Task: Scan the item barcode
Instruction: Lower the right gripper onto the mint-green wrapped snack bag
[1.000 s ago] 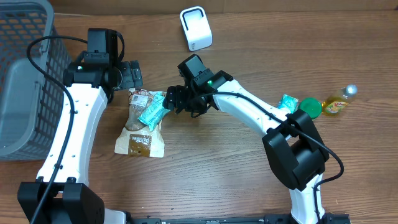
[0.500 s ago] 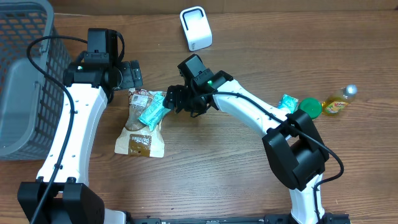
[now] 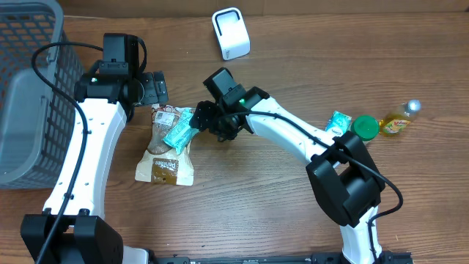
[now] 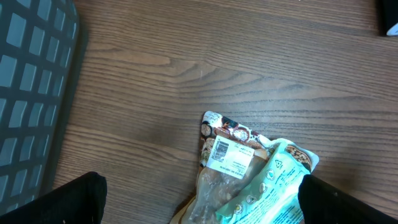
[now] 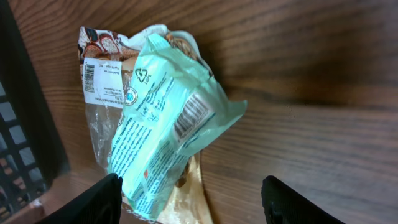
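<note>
A grey mesh basket [image 3: 22, 88] stands at the far left, outboard of the left arm; the left gripper [image 3: 156, 89] hangs just past the basket's near wall, jaws spread wide and holding nothing, its fingers [image 4: 65, 199] showing only at the bottom corners of the left wrist view; directly under and just ahead of it lies a clear-and-brown snack bag [image 3: 165, 158], its white label toward that gripper; across the bag's upper part lies the mint-green packet [image 3: 178, 130], tilted and touching the bag beneath it; the packet's barcode [image 5: 189, 115] faces up on the end nearest the right gripper [image 3: 199, 117]; that gripper sits at the packet's right edge, jaws apart and closed on nothing; in the right wrist view one of its fingers [image 5: 102, 199] is just beside the packet's long side while the other stands well apart over bare wood table [image 3: 242, 213]; nothing lies between the open jaws and the packet except the bag below it; beyond the right gripper, toward the far edge, stands the white scanner [image 3: 231, 33], well apart from the packet; further right, beside the right arm's elbow, are a small teal packet [image 3: 338, 121], a jar with a green lid [image 3: 365, 127] touching it, and a yellow bottle [image 3: 398, 123] standing upright.
</note>
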{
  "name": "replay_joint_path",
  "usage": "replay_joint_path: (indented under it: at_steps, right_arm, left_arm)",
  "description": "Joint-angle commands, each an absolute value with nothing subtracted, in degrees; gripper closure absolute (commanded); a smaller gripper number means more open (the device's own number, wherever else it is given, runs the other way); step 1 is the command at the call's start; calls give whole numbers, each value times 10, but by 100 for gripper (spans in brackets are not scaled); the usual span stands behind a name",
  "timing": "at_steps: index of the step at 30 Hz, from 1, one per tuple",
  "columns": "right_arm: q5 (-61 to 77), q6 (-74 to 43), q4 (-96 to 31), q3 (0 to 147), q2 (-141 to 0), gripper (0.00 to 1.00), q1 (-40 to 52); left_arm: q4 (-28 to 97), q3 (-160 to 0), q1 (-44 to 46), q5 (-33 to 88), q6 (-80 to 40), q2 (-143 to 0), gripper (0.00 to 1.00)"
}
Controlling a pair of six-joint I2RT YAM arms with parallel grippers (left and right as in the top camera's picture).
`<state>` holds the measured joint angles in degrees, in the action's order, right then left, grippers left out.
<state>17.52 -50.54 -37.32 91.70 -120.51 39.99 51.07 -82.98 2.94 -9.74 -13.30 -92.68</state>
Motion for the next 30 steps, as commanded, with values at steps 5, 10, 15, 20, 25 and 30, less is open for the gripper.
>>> replay_joint_path:
  at_steps: [5, 10, 15, 20, 25, 30]
  right_arm:
    - [148, -602, -367, 911, -1206, 31, 417]
    - [135, -602, -348, 910, -1206, 31, 427]
    - [128, -602, -324, 911, -1206, 31, 437]
    - [86, -602, -324, 910, -1206, 31, 447]
    - [79, -603, -317, 911, -1206, 32, 454]
    - [75, -603, -321, 911, -1206, 37, 457]
  left_arm:
    - [509, -834, 26, -105, -126, -922, 0]
    - [509, -834, 26, -105, -126, -922, 0]
    - [509, -834, 26, -105, -126, -922, 1]
    - [509, -834, 26, -105, -126, -922, 0]
    - [509, -834, 26, -105, -126, -922, 1]
    - [509, -834, 26, -105, -126, -922, 0]
